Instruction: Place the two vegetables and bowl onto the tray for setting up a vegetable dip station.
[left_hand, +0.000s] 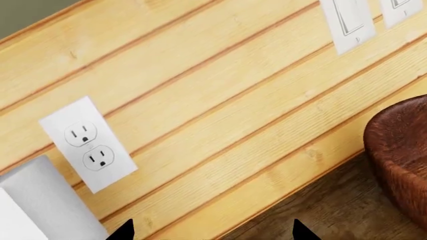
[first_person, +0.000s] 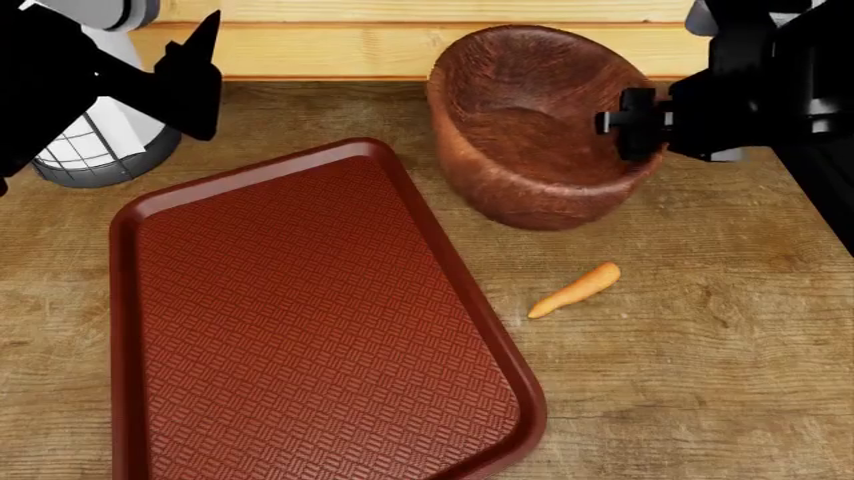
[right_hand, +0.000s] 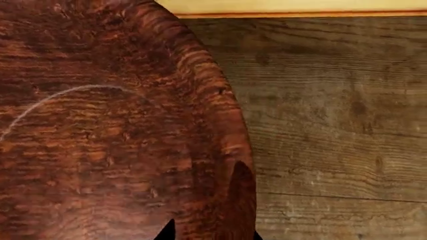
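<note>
The bowl (first_person: 541, 125) stood on the table (first_person: 694, 380) at about one o'clock from the tray (first_person: 314, 320), just beside its far right corner and close to the wooden wall (left_hand: 220, 100). The carrot (first_person: 575, 290) lay loose on the table at about six o'clock from the bowl, just off the tray's right rim. No cucumber showed in any view, and the tray held nothing.

The right gripper (first_person: 627, 122) sat at the bowl's three o'clock rim. In the right wrist view one fingertip lay inside the wall and the other outside, so the jaws straddled the rim; whether they had clamped it could not be told. The left gripper (left_hand: 210, 231) hung near the wall and the white wire-framed cylinder (first_person: 94, 150), its tips well apart and empty.

The bowl looked thick-walled, rigid and probably heavy. A one-sided rim pinch would likely let it tip, so the hold should go deep over the wall, and the lift should stay low. The carrot seemed light, stiff and prone to rolling, best taken across its thicker half.
</note>
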